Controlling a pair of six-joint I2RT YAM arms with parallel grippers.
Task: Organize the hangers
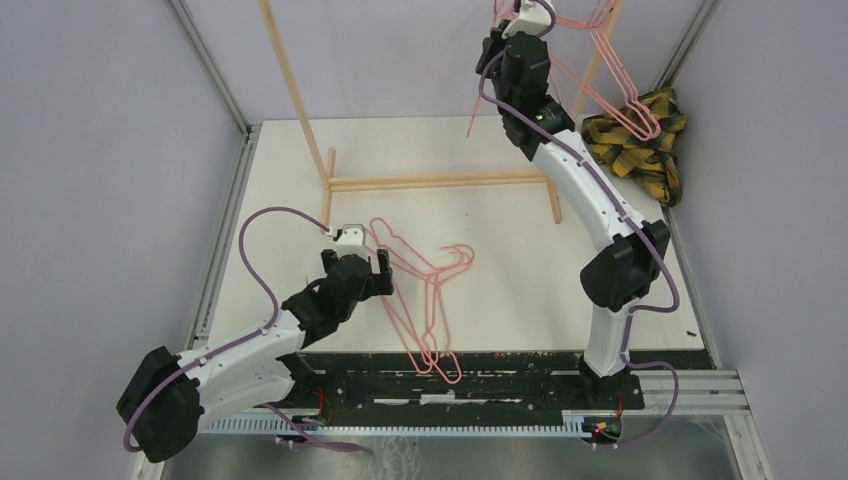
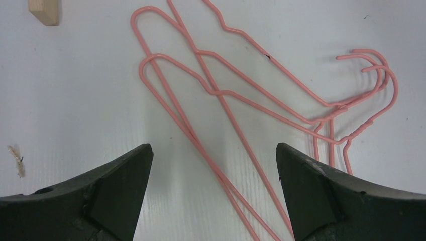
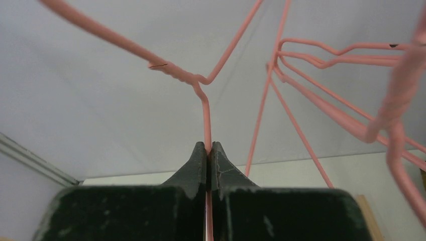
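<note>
A small pile of pink wire hangers (image 1: 425,290) lies flat on the white table, overlapping, hooks toward the right. My left gripper (image 1: 375,270) hovers low over their left end, open and empty. In the left wrist view the hanger wires (image 2: 226,95) run between my spread fingers, with the left gripper (image 2: 213,150) over them. My right gripper (image 1: 510,20) is raised high at the back and shut on the thin wire of one pink hanger (image 3: 206,115), seen in the right wrist view (image 3: 209,145). That hanger (image 1: 478,105) dangles below it. More hangers (image 1: 610,80) hang at the right, also in the right wrist view (image 3: 326,55).
A light wooden rack frame (image 1: 440,182) stands across the back of the table; one foot shows in the left wrist view (image 2: 44,11). A yellow-black plaid cloth (image 1: 640,140) lies bunched at the back right. Grey walls close in on both sides.
</note>
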